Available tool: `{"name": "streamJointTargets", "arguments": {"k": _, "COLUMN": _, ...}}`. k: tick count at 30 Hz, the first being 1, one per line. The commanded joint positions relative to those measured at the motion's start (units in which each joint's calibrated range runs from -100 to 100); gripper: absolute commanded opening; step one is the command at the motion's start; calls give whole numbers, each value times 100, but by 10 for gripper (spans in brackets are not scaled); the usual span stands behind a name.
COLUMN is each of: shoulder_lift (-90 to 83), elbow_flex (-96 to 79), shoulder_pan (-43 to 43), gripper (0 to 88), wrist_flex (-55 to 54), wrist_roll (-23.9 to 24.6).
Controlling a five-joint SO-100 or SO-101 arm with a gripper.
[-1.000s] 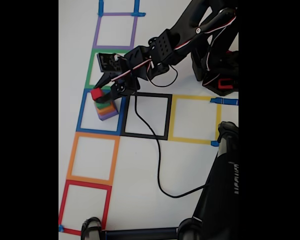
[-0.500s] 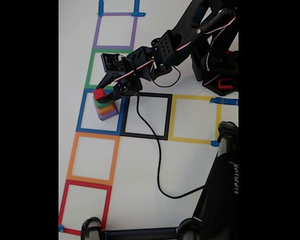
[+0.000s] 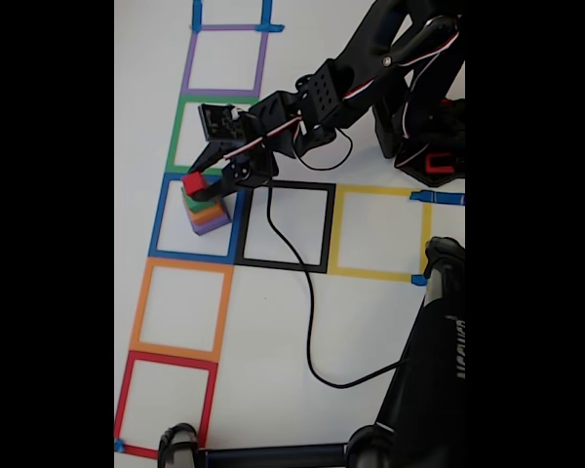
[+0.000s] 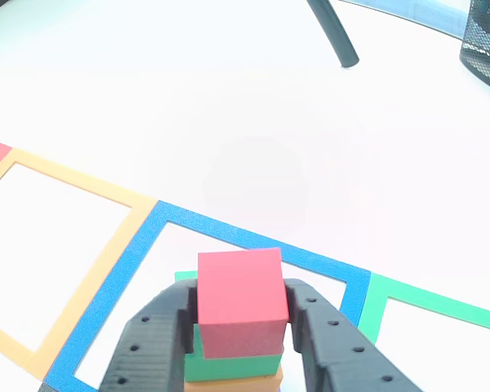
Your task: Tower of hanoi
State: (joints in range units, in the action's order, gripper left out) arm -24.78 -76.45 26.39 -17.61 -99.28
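The tower of hanoi stands inside the blue tape square [image 3: 160, 219], with the purple cube [image 3: 213, 224] at the bottom, then the orange cube [image 3: 208, 212] and the green cube [image 3: 204, 201]. The red cube [image 3: 193, 183] sits on top. My gripper [image 3: 197, 181] reaches in from the right and holds the red cube. In the other view the red cube [image 4: 241, 304] rests on the green cube [image 4: 233, 366], with a sliver of the orange cube [image 4: 233, 382] below. Both black fingers [image 4: 159, 335] of my gripper [image 4: 241, 298] press its sides.
More tape squares lie around: green [image 3: 178, 127], purple [image 3: 187, 58], orange [image 3: 141, 302], red [image 3: 124, 400], black [image 3: 327, 229] and yellow [image 3: 424, 234]. A black cable [image 3: 309, 322] trails across the table. A black stand [image 3: 434, 351] rises at lower right, and a mesh basket [image 4: 486, 41] stands at the far corner.
The gripper and the red cube shifted slightly right over the stack, then held still for the last half second.
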Motion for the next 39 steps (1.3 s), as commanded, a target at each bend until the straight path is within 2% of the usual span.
{"name": "streamJointTargets", "arguments": {"k": 1, "shoulder_lift": 52, "elbow_flex": 72, "shoulder_pan": 65, "gripper": 13, "wrist_flex": -198, "wrist_roll": -72}}
{"name": "streamJointTargets", "arguments": {"k": 9, "shoulder_lift": 181, "elbow_flex": 90, "shoulder_pan": 74, "gripper": 26, "wrist_flex": -303, "wrist_roll": -72}}
{"name": "streamJointTargets", "arguments": {"k": 17, "shoulder_lift": 189, "elbow_flex": -64, "shoulder_pan": 36, "gripper": 105, "wrist_flex": -498, "wrist_roll": -72}}
{"name": "streamJointTargets", "arguments": {"k": 20, "shoulder_lift": 189, "elbow_flex": -73, "shoulder_pan": 7, "gripper": 189, "wrist_flex": -498, "wrist_roll": -72}}
{"name": "streamJointTargets", "arguments": {"k": 26, "shoulder_lift": 140, "elbow_flex": -73, "shoulder_pan": 17, "gripper": 248, "wrist_flex": -522, "wrist_roll": -72}}
{"name": "streamJointTargets", "arguments": {"k": 34, "shoulder_lift": -312, "elbow_flex": 9, "shoulder_pan": 46, "gripper": 249, "wrist_flex": -449, "wrist_roll": -72}}
{"name": "streamJointTargets", "arguments": {"k": 39, "shoulder_lift": -1184, "elbow_flex": 536, "shoulder_pan": -2, "gripper": 186, "wrist_flex": 871, "wrist_roll": -72}}
